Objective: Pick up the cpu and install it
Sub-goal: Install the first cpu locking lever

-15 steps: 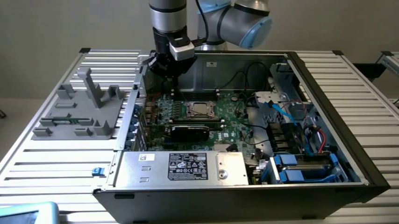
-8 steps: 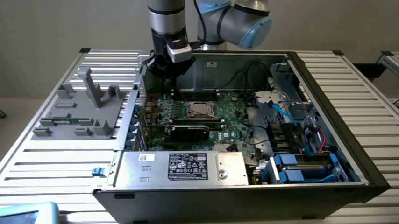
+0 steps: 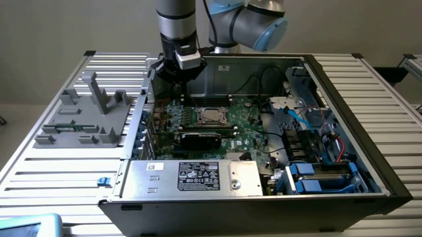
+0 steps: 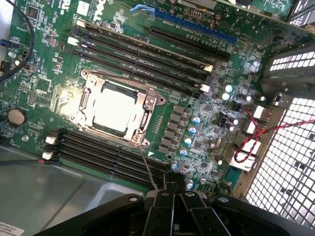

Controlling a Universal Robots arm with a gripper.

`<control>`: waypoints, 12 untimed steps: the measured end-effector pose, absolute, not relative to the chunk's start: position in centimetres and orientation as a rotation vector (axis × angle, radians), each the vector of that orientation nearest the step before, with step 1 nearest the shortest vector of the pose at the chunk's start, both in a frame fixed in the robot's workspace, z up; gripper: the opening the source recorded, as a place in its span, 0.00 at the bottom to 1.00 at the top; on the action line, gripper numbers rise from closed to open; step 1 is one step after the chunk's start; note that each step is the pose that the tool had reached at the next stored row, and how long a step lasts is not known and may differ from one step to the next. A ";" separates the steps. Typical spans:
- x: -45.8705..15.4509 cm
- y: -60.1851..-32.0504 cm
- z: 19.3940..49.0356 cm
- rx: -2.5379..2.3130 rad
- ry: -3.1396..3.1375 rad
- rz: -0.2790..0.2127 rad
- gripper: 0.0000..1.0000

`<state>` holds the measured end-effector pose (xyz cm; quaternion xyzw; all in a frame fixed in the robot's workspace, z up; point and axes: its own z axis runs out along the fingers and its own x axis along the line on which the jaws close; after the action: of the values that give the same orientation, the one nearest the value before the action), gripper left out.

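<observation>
My pincer (image 4: 172, 197) is clenched, its dark fingers (image 4: 158, 209) pressed flat against each other, and it hangs above the green motherboard (image 4: 44, 59) without touching it. A little way out from the fingertips lies the cpu (image 4: 114, 109): a small flat square with a pale silvery top, washed almost white by the glare of the light on it. It is seated in the socket (image 4: 87, 101), lying level, and the metal frame (image 4: 147, 105) runs around its edges. Long black memory slots (image 4: 142, 54) run along both sides of the socket. Red wires (image 4: 248, 145) loop near the board's edge by the perforated case wall. From the exterior view I hover inside the open computer case (image 3: 343, 98), towards its far corner on the exterior view's left, with the cpu (image 3: 211, 116) well apart from me, near the middle of the board. Outside the case, on the exterior view's left, a grey tray (image 3: 79, 123) with upright posts stands on the slatted table (image 3: 59, 168).
</observation>
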<state>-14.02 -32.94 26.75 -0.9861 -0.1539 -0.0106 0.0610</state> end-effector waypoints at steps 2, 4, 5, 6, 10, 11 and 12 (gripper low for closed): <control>-14.0 -32.9 26.6 -2.980 -0.447 -0.034 0.11; -14.0 -32.9 26.4 -2.976 -0.429 -0.036 0.11; -14.0 -32.9 26.3 -2.975 -0.420 -0.036 0.11; -14.0 -32.9 26.3 -2.974 -0.411 -0.036 0.11; -14.0 -32.9 25.8 -2.966 -0.382 -0.040 0.11; -13.9 -32.9 25.7 -2.963 -0.375 -0.041 0.11; -13.9 -32.9 25.7 -2.960 -0.369 -0.042 0.11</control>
<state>-13.86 -32.94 25.69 -0.9891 -0.1234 -0.0141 0.0792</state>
